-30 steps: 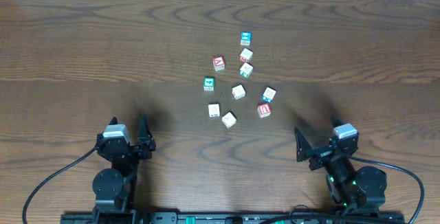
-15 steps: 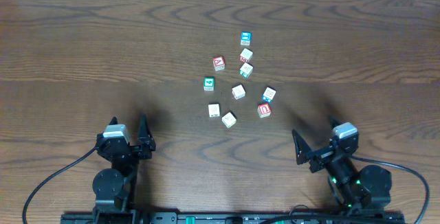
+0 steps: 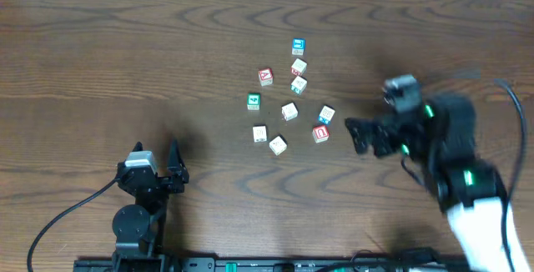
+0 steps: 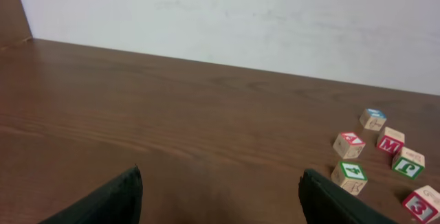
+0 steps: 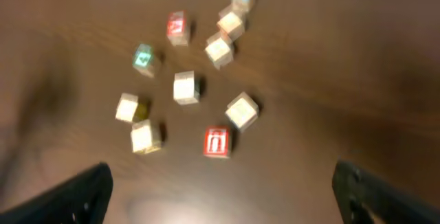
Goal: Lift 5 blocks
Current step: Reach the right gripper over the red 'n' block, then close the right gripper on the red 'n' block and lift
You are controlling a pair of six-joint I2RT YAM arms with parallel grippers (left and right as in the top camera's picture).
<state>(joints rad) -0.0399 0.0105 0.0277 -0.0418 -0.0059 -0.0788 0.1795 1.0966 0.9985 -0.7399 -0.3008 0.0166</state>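
Right gripper: jaws spread wide, grasping nothing. The small pale wooden alphabet blocks lie clustered just ahead of it. Risk: tight spacing lets a descending finger knock neighbouring blocks. Left gripper: released, blocks well ahead to its right. Versus the earlier frame, the right arm has advanced toward the cluster; left unmoved

Pale wooden blocks, smooth wood-grain table
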